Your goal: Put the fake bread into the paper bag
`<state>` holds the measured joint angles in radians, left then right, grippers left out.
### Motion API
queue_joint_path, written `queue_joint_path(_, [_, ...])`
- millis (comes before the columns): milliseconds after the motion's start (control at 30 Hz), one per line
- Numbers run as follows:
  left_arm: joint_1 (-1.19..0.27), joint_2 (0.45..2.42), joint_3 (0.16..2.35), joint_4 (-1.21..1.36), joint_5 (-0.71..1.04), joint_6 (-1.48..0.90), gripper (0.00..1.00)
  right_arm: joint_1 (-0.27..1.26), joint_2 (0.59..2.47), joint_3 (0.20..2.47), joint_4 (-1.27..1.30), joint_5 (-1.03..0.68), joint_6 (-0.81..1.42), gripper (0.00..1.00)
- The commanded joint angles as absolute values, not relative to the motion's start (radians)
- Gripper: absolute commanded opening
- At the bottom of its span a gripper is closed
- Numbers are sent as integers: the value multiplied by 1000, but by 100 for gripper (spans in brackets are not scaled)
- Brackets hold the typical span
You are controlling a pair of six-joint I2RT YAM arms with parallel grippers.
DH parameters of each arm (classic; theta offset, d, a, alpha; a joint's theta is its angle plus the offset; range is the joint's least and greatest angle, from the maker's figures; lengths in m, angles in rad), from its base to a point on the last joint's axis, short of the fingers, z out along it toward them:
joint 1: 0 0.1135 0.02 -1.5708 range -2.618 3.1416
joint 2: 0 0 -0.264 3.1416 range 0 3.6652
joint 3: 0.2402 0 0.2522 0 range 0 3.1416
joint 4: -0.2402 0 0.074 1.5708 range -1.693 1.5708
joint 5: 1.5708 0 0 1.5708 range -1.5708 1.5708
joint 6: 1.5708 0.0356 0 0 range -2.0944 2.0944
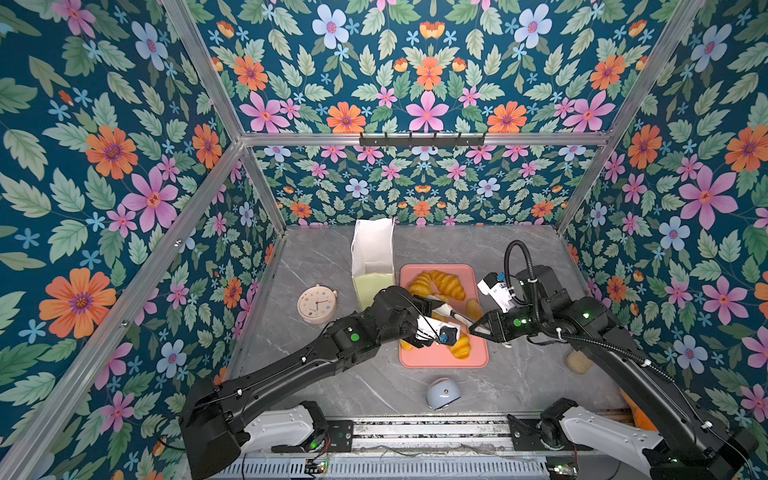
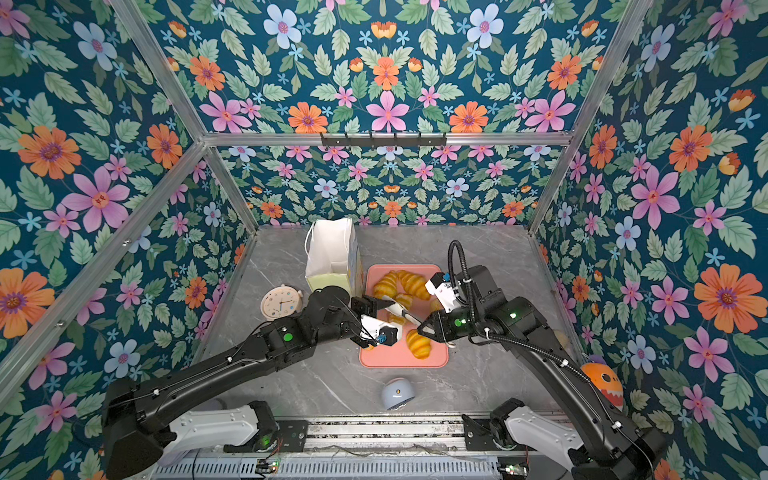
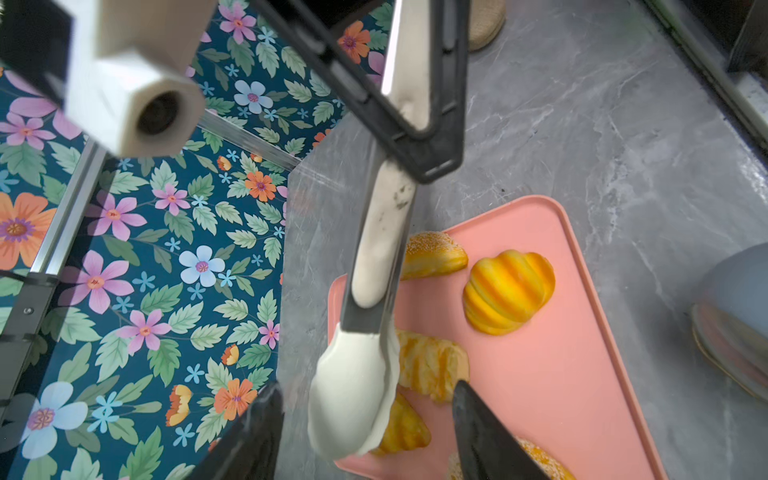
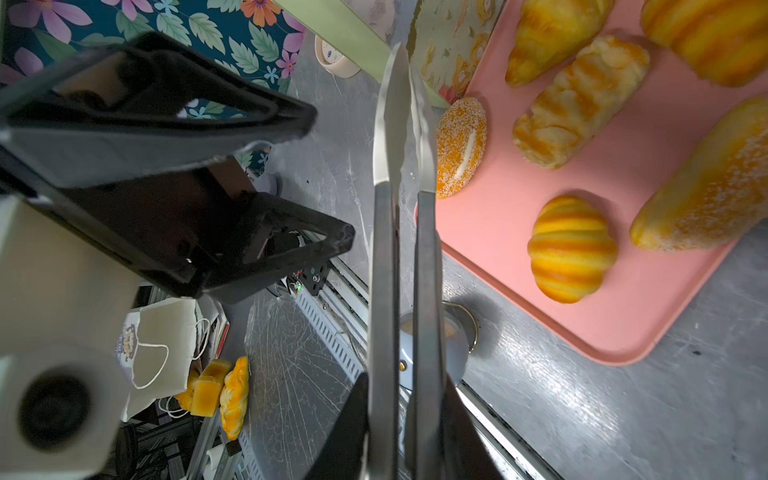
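This is a purpose-built robot test cell in a lab. Floral-printed wall panels (image 1: 428, 83) sit in a bare aluminium frame (image 1: 291, 138) boxed around a grey marble-look surface (image 1: 332, 257). Two black robot arms (image 1: 291, 370) are mounted on a slotted metal rail (image 1: 428, 434) at the front, beside an exposed circuit board (image 1: 316, 464).

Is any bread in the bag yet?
No, out: the bread, all six pieces, lies on the tray beside the bag.

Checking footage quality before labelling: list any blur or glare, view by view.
Left wrist view: the white camera housing is soft, the tray sharp. Right wrist view: the left gripper is blurred, glare streaks the table. Both top views: evenly lit.
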<state>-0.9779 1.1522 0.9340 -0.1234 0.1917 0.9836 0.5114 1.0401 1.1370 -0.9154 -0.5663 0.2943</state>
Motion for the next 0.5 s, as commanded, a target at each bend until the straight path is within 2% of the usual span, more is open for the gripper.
queue_joint_path(0, [-939,1123,911,-31,254,873,65,512,1044,1167,-971,-499,266,26])
queue_joint_path(233, [-869,1049,893,118,183,547,69,512,1079,1253,-1139,-346,242,29])
queue_joint_path(267, [-867,1038,898,134,137,484,71,512,1083,1265,-1155,-327,241,29])
queue_joint_path(367, [-861,1026,946,139,-102,240,85,511,1100,1296,-1189,-262,245,30])
queue_joint_path(467, [-840,1043,1074,-17,-230,87,83,512,1132,1324,-1207,-220,253,31])
